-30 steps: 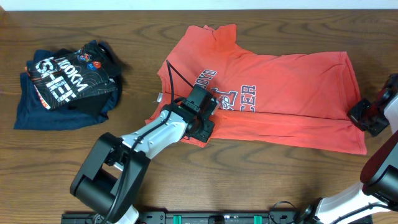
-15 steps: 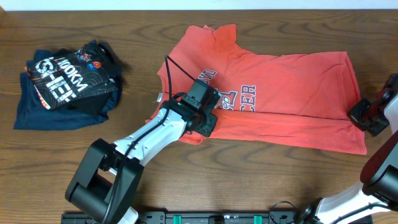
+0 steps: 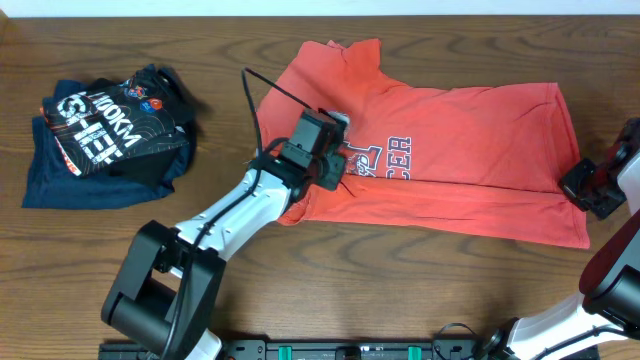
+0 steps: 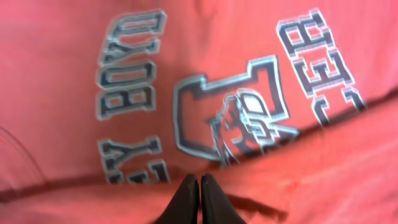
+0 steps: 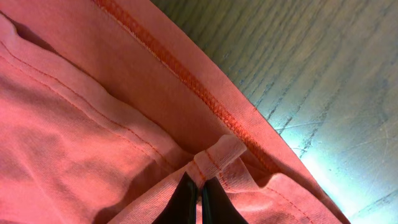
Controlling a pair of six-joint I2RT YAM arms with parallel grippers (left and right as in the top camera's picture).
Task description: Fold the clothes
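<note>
The left gripper (image 4: pixel 199 180) has its dark fingers clenched tip to tip, nipping a raised fold of the shirt (image 3: pixel 450 170) just below the chest print. That print is a blocky grey-and-white outlined emblem (image 4: pixel 233 112) with rows of outlined capitals on both sides. From overhead the letters "CER" (image 3: pixel 398 152) read clearly, while the rest is creased or lies under the arm and cannot be made out. Over at the right edge of the desk (image 3: pixel 420 290), the right gripper (image 5: pixel 199 183) is pinched shut on a small tuck of the shirt's hem, right beside a double line of stitching (image 5: pixel 186 74). The fabric is a soft coral-red knit, wrinkled, and lies spread from the desk's middle to its right edge, with the collar toward the left and a long crease running across its lower part. At the left end sits a rumpled pile of dark clothes (image 3: pixel 105 135), navy and black, with big white lettering that cannot be read whole. Bare dark wood grain shows between that pile and the shirt, and in a strip along the near edge.
</note>
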